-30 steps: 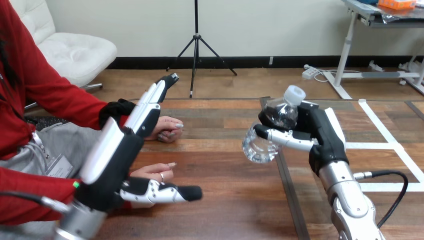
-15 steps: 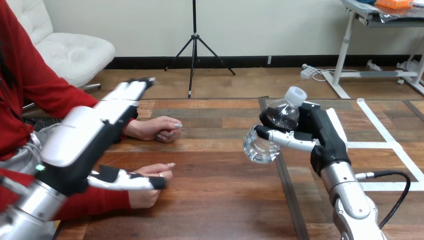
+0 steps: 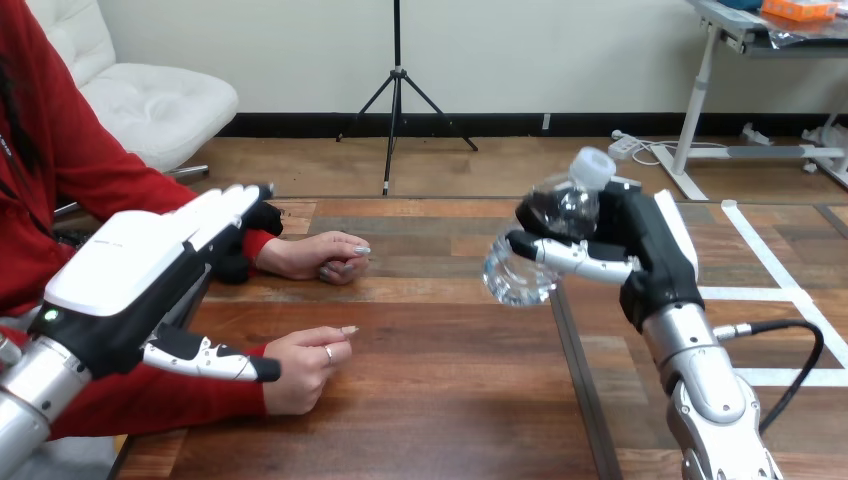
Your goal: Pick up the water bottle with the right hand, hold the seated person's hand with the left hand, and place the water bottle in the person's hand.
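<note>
My right hand (image 3: 648, 255) holds a clear water bottle (image 3: 535, 250) with a white cap above the table's right half, tilted, fingers and thumb curled round it. My left hand (image 3: 130, 275) hovers at the left, fingers straight, thumb stretched toward the person's near hand (image 3: 305, 365). That near hand rests on the table as a loose fist, just right of my thumb tip; I cannot tell whether they touch. The person's far hand (image 3: 320, 257) lies on the table beyond my left hand.
The wooden table (image 3: 440, 400) has a dark seam running front to back under the bottle. The person's red sleeves come in from the left edge.
My left hand has drawn back to the left and turned palm down, uncovering the person's near hand. The bottle has risen slightly with my right hand.
</note>
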Motion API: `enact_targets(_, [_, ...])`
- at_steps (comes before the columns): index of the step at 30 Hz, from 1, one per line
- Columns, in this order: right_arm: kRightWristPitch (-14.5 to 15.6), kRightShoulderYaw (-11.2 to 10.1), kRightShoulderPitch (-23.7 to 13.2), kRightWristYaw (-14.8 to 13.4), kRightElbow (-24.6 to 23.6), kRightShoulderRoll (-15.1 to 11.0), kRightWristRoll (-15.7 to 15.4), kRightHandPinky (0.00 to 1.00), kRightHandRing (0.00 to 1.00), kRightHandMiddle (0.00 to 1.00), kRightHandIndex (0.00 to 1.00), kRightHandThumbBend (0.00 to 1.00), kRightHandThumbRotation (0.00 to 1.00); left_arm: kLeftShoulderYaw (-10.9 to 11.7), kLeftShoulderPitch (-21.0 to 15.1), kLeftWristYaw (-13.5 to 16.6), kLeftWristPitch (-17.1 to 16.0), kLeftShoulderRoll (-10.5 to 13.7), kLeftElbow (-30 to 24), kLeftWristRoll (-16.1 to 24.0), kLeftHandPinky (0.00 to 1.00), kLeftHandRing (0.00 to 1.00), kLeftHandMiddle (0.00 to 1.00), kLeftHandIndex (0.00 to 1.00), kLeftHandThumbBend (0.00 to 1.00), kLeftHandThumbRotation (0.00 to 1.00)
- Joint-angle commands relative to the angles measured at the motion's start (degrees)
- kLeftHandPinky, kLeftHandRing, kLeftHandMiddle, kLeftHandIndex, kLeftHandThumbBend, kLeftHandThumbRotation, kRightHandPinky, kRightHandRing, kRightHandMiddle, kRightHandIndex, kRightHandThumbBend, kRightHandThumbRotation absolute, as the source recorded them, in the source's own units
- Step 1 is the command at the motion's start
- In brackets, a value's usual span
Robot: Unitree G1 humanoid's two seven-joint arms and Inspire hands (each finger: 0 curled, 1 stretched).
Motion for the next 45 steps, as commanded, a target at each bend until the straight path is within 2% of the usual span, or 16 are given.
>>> enact_targets(1, [0.57,-0.54,-1.03,0.03,-6.09,-1.11,1.02,0.26,0.29,0.4,0.41,0.78,0.0,-4.74,-5.24,-1.96,3.25,3.05,0.67,0.62,0.81,0.95,0.96,0.97,1.0,0.57])
enact_targets(4, [1.55,-0.57,-0.36,0.27,-7.9,-1.11,1.31,0.26,0.29,0.39,0.41,0.78,0.0,-6.37,-5.84,-2.85,5.12,4.23,0.84,0.89,0.82,0.95,0.97,0.98,1.0,0.56])
enact_targets(9, [2.69,-0.6,0.74,0.69,-10.76,-1.21,1.68,0.25,0.29,0.4,0.41,0.77,0.0,-8.93,-7.31,-2.76,6.12,5.98,2.2,1.29,0.82,0.93,0.96,0.97,1.0,0.54])
enact_targets(19, [5.83,-0.71,2.88,1.6,-16.84,-1.25,2.92,0.25,0.29,0.39,0.4,0.75,0.0,-13.85,-10.78,-3.86,6.29,8.22,6.12,1.23,0.82,0.93,0.95,0.97,1.0,0.58])
enact_targets(24, [8.53,-0.67,4.27,1.66,-21.26,-1.31,3.26,0.24,0.29,0.38,0.4,0.74,0.0,-16.41,-12.67,-4.15,6.68,8.18,8.49,1.54,0.83,0.94,0.96,0.97,1.0,0.59])
enact_targets(29, [9.78,-0.79,4.88,1.98,-23.44,-1.43,3.68,0.24,0.29,0.38,0.4,0.73,0.0,-18.05,-13.84,-4.39,7.12,8.2,10.2,0.94,0.84,0.94,0.95,0.97,1.0,0.56])
enact_targets(32, [11.33,-0.69,5.56,1.76,-25.98,-1.39,3.63,0.24,0.29,0.38,0.39,0.73,0.0,-19.49,-14.75,-3.12,6.96,8.2,11.58,1.69,0.84,0.93,0.94,0.96,1.0,0.57])
enact_targets(35, [11.53,-0.77,5.82,1.87,-27.14,-1.44,3.72,0.24,0.29,0.38,0.39,0.73,0.0,-20.71,-15.29,-3.69,7.91,8.35,11.72,2.21,0.85,0.94,0.94,0.96,1.0,0.56])
enact_targets(38, [12.66,-0.84,6.18,1.6,-28.83,-1.31,3.82,0.24,0.29,0.38,0.39,0.73,0.0,-22.09,-16.31,-2.5,8.05,7.97,13.19,2.89,0.84,0.93,0.94,0.96,1.0,0.54])
enact_targets(40, [12.7,-0.85,6.28,1.21,-29.38,-1.4,3.35,0.24,0.28,0.37,0.39,0.73,0.0,-22.91,-16.95,-3.22,8.73,7.83,13.66,3.15,0.84,0.93,0.94,0.96,1.0,0.53])
enact_targets(43, [13.19,-0.84,6.67,0.96,-30.83,-1.47,3.1,0.23,0.27,0.36,0.38,0.74,0.0,-24.36,-17.87,-2.43,9.1,7.98,14.68,4.3,0.84,0.92,0.94,0.96,1.0,0.52])
enact_targets(45, [14.93,-0.69,7.22,0.62,-33.2,-1.34,2.97,0.23,0.26,0.36,0.38,0.74,0.0,-25.47,-18.75,-2.6,9.69,7.84,15.61,5.18,0.83,0.92,0.94,0.96,1.0,0.52])
